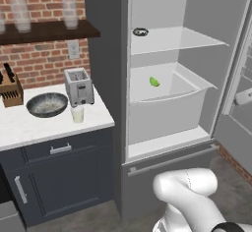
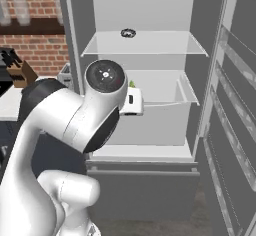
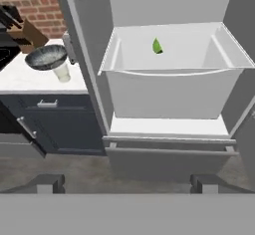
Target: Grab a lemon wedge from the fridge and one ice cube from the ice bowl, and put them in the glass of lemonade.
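Facing the fridge (image 1: 106,78), whose door stands swung wide to the right, I hold my gripper (image 3: 127,181) well back from it with the jaws spread wide and nothing between them; the two dark fingertips (image 3: 47,183) sit far apart at the bottom of the hand view. Inside, the lemon wedge (image 1: 154,82) lies in the white drawer (image 1: 167,110), toward its back and a little left of centre, apart from the drawer's walls. On the white shelf (image 1: 192,40) above, a small dark ring (image 1: 140,31) rests near the left wall. To the left of the fridge runs the white counter (image 1: 29,125) over dark cabinets (image 1: 59,177). On it the ice bowl (image 1: 47,104) sits beside the toaster (image 1: 78,86), and the glass of lemonade (image 1: 77,113) stands just in front of the toaster, near the bowl's right edge. A knife block (image 1: 11,89) stands at the counter's far left against the brick wall (image 1: 44,61), and tall clear glasses (image 1: 69,10) line the dark wall shelf (image 1: 49,31) above.
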Controlling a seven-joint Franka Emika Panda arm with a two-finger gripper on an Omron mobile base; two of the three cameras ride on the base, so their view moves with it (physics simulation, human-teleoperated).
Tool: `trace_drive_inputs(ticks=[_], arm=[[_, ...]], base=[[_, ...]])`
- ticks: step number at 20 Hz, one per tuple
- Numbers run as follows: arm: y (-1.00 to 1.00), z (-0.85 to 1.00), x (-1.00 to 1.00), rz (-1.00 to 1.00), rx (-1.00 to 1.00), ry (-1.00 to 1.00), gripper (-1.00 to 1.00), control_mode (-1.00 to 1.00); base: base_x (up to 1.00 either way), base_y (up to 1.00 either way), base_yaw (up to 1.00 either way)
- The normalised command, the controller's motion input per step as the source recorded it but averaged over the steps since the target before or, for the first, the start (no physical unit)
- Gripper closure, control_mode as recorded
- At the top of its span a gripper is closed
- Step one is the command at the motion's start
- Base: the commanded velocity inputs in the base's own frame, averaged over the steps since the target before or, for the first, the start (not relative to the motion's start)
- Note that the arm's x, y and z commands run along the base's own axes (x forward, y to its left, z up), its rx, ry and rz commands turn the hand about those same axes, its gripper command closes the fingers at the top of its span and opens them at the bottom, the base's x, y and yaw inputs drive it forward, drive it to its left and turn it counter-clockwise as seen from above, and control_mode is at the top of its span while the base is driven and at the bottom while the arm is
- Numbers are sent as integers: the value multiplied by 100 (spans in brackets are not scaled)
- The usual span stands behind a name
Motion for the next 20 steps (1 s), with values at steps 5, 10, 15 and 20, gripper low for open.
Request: trace_drive_inputs(ticks=[5, 10, 15, 20], arm=[[0, 0, 0, 0, 0, 0, -100, 100], [0, 0, 0, 0, 0, 0, -100, 100], [0, 0, 0, 0, 0, 0, -100, 100], [0, 0, 0, 0, 0, 0, -100, 100]], base=[[75, -6, 0], [8, -30, 9], [43, -54, 21], [22, -27, 15]])
